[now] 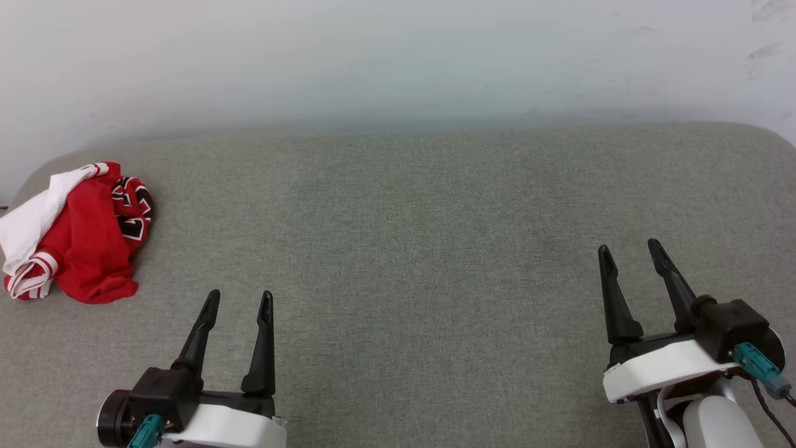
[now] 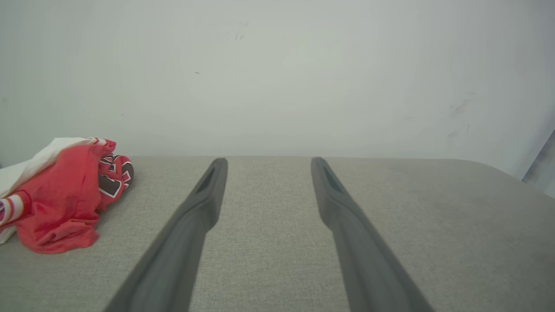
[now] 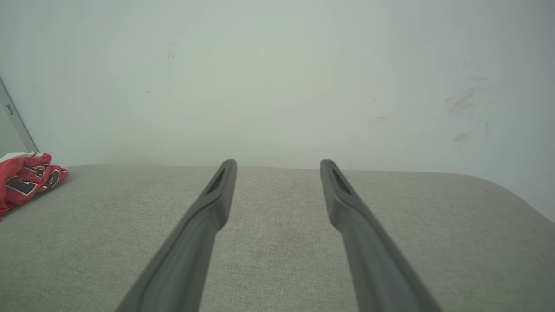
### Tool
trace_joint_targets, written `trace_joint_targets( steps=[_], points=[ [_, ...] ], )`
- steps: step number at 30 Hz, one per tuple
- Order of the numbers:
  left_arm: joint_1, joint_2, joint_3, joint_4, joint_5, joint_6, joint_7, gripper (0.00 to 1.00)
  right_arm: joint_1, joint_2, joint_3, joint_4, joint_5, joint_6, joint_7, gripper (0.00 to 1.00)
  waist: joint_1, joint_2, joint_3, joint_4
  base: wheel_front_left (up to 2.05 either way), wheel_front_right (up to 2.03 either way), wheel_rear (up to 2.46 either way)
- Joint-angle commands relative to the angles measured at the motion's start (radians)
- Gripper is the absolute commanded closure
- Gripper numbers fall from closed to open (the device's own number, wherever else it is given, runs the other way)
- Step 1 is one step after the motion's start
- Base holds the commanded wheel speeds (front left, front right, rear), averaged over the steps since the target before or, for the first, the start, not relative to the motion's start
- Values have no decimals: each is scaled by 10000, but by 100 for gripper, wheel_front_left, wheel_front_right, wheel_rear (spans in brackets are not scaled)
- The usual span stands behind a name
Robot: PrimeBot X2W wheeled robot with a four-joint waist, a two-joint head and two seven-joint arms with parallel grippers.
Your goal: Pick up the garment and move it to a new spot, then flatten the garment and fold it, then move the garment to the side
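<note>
We are holding our left gripper and right gripper low over the near side of the grey fabric tabletop, both spread wide and empty. Beyond the left gripper, well apart, the garment is lying crumpled by the left edge, before the pale wall.

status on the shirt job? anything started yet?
Done: nothing visible. The garment lies crumpled in a heap at the far left of the grey padded surface.
In hand: nothing. The left gripper and right gripper are both open, empty and clear of the garment; the left one is nearer to it.
Left: pick up, move, flatten, fold, set aside.
</note>
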Motion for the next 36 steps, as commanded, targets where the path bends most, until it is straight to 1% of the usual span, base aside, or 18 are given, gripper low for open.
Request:
trace_joint_targets(
  steps=[1,8,14,18,26,36],
  points=[
    [53,-7,65,-41,122,-5,-77,0,-106,1,-7,7,-203,-3,-80,0,0,0,-5,-2,0,0,0],
    [123,-30,105,-117,341,-67,-202,0,-94,2,69,-11,-537,-3,-195,0,0,0,-36,0,0,0,0],
    [135,-30,106,-43,64,-78,-211,0,-55,2,149,46,-320,-3,-191,0,0,0,-72,50,0,0,0],
    [91,-30,166,2,-66,-79,-211,0,4,4,367,64,-216,-3,-189,0,0,0,-80,200,0,0,0],
    [86,-29,399,79,-134,-80,-200,0,110,4,699,158,-1,-3,-188,0,0,0,-87,856,0,0,0],
    [243,-31,585,100,-52,-90,-194,0,176,4,1097,315,196,-3,-188,0,0,0,-236,2156,0,0,0]
  ],
)
